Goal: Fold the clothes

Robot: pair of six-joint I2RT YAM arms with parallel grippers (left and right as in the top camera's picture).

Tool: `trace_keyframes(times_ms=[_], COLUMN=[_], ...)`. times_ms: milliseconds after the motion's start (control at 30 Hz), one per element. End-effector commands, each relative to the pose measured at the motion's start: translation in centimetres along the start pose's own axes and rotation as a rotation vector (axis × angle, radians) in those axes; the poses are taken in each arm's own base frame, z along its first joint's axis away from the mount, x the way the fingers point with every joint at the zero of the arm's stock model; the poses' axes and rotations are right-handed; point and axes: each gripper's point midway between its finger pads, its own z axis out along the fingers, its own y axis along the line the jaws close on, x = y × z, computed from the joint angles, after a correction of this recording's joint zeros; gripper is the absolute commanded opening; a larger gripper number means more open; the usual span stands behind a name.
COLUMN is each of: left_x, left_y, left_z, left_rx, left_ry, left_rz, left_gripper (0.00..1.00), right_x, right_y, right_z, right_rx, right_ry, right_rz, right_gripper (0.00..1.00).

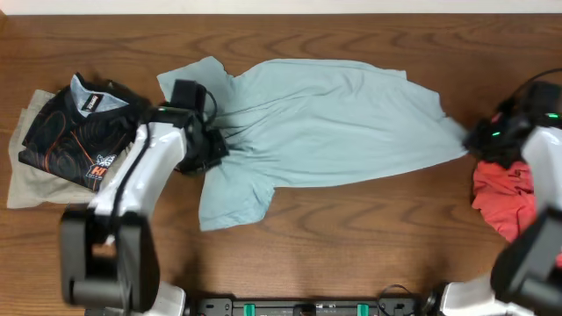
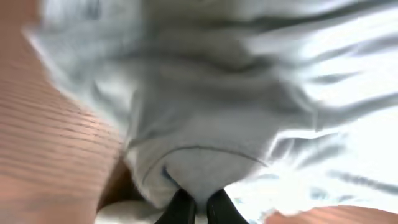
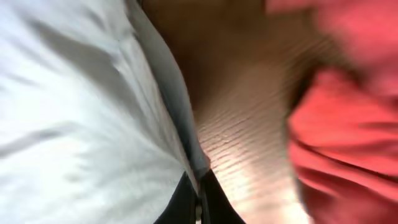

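The white-and-black left arm point(image 1: 145, 167) reaches forward from the near edge and angles inward. Its black left gripper point(image 1: 208, 145) sits low, jaws pinched together on a fold of the pale blue-grey cloth T-shirt point(image 1: 334, 114). The right arm point(image 1: 537, 149) bends in from the right side, and the black right gripper point(image 1: 481, 139) is clamped on the same garment's edge, its dark fingers point(image 3: 186, 202) pressed together.

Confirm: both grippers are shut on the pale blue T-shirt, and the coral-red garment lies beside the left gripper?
No. The overhead view shows the coral-red garment beside the right gripper, not the left gripper. Both are shut on the pale blue T-shirt.
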Motion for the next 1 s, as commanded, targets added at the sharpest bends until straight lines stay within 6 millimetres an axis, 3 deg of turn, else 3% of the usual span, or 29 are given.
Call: trace_keyframes(times_ms=[0, 167, 333, 500, 667, 800, 867, 967], left_x=[-2.4, -3.8, -4.8, -4.3, -2.8, -1.5, -1.3, -1.8], left_y=[-2.7, -4.4, -4.6, -4.2, -4.0, -3.8, -3.8, -3.9], left_z=[-6.8, -15.1, -23.6, -31.1, -37.1, -40.8, -41.7, -41.2], left_rx=[0.104, 0.214, 0.322, 0.404, 0.459, 0.493, 0.500, 0.494], left_ry=[-0.191, -0.434, -0.724, -0.978, -1.183, -1.296, -1.317, -1.300], left_rz=[0.090, 0.134, 0.143, 0.156, 0.193, 0.204, 0.207, 0.204], left_gripper=[0.06, 0.06, 0.06, 0.06, 0.06, 0.06, 0.06, 0.06], right_x=[-2.3, -3.2, -4.1, -4.1, -3.5, -3.3, -3.4, -3.8], right_y=[1.1, 3.0, 5.0, 6.2, 6.2, 6.1, 6.1, 5.8], right_z=[-5.9, -12.9, -20.8, -29.4, -37.2, -40.1, -40.1, -38.9], right_rx=[-0.019, -0.054, -0.088, -0.087, -0.076, -0.065, -0.066, -0.062], right_ry=[-0.152, -0.319, -0.534, -0.762, -0.964, -1.035, -1.036, -0.993], right_rz=[-0.075, -0.138, -0.188, -0.240, -0.236, -0.231, -0.222, -0.214], right_gripper=[0.01, 0.01, 0.01, 0.01, 0.01, 0.01, 0.01, 0.01])
